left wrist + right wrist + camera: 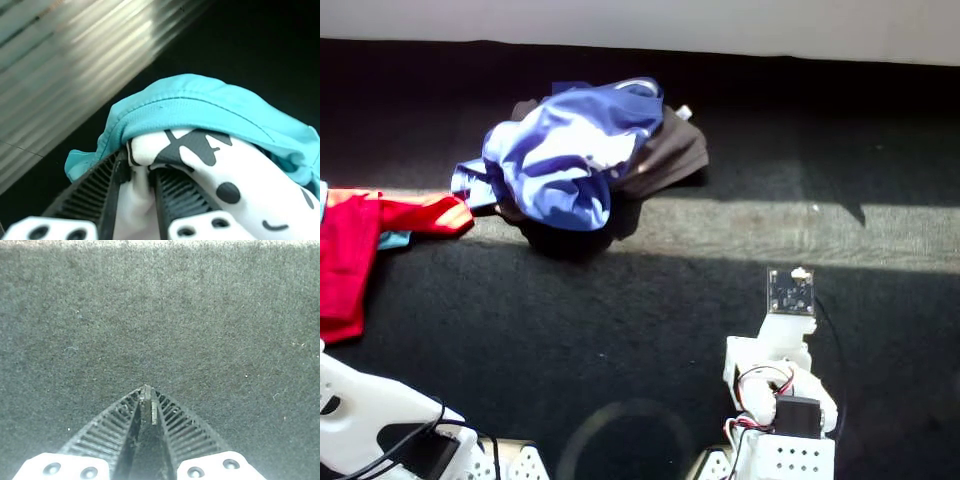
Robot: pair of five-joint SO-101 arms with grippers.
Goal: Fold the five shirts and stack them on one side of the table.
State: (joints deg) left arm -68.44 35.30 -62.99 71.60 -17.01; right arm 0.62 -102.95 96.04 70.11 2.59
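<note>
1. Left end effector [137,169]: jaws almost closed, pinching a fold of white patterned cloth [210,170]. Turquoise cloth [200,102] drapes over it. I cannot tell whether these are one garment or two.
2. Right end effector [146,396]: jaws fully closed with nothing between them, poised over bare bench [160,315] toward the front right corner.
3. Other shirts: a heap sits near the far edge, about midway along it. The blue shirt [570,150] is uppermost, and the brown shirt [665,155] touches it on the side toward the right edge. A dark garment [565,238] lies underneath. The red shirt [350,255] lies at the left edge, one sleeve just beside the heap.
4. Handling, as judged: all are light, limp cloth with no stiffness, so they will sag, bunch and drag. A mid-panel pinch gathers a wad. A hem corner or shoulder seam, one per arm, should let a shirt spread flat.
5. Risk: nothing appears folded yet. The heap is tangled, so lifting the blue shirt may pull its neighbours along.
</note>
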